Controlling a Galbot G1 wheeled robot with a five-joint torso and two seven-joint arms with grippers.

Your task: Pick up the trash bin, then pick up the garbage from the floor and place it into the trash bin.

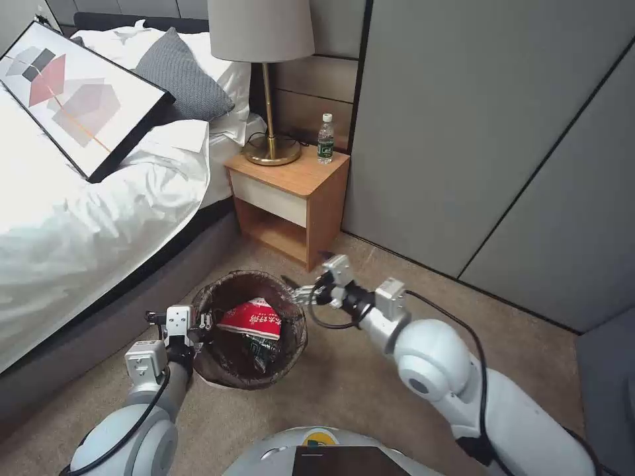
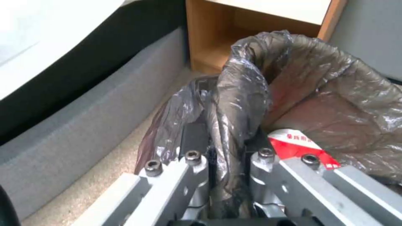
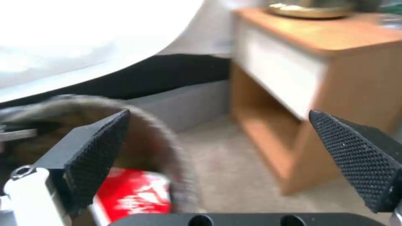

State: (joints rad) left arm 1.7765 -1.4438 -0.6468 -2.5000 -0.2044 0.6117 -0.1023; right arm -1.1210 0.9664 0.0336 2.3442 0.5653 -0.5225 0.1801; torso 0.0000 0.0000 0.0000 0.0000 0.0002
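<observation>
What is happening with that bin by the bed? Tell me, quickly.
The robot is tidying litter. Its left gripper is clamped on the bag-lined rim of the trash bin, holding it by the bed and nightstand. A red-white carton lies inside. The right gripper is open and empty beside the bin's far rim.

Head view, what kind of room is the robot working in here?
Most likely a bedroom, perhaps a hotel room: a bed with white bedding and a grey pillow, and a wooden nightstand bearing a brass lamp and a water bottle.
</observation>
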